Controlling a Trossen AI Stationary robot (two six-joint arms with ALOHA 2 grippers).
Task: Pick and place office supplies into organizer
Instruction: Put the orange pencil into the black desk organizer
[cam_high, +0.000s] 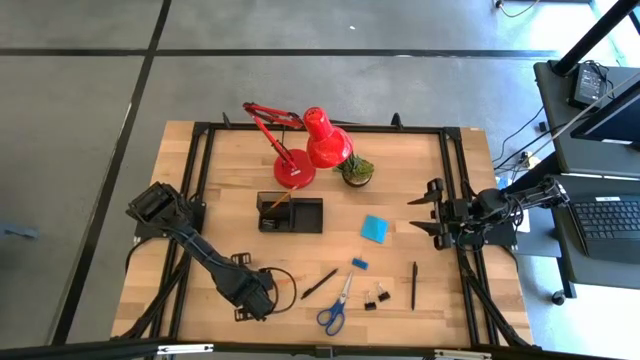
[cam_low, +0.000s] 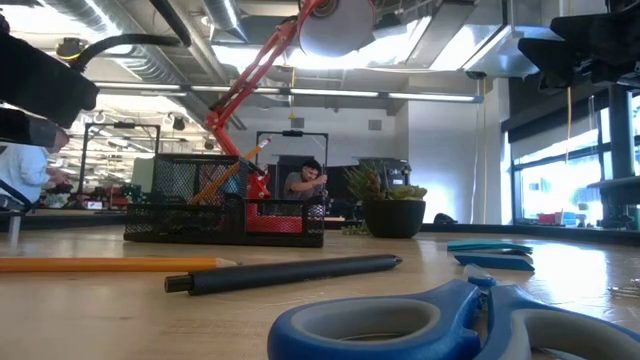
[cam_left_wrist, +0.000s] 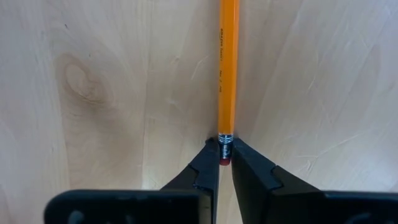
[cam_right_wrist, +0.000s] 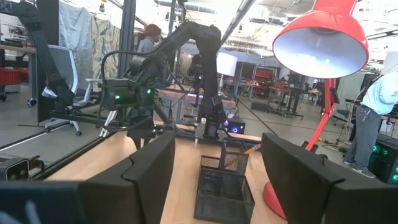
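Left gripper (cam_left_wrist: 225, 155) pinching long orange hexagonal wooden pencil (cam_left_wrist: 227, 68) at eraser end; light, stiff, grab mid-shaft instead.

One camera hangs high above and looks straight down on the whole table (cam_high: 400, 180). One sits low at table height, very near the scissors (cam_low: 420, 325), looking across to the organizer (cam_low: 225, 215). The left wrist camera looks down close at a pencil (cam_left_wrist: 227, 68). The right wrist camera looks across the table and also sees the organizer (cam_right_wrist: 224, 183).
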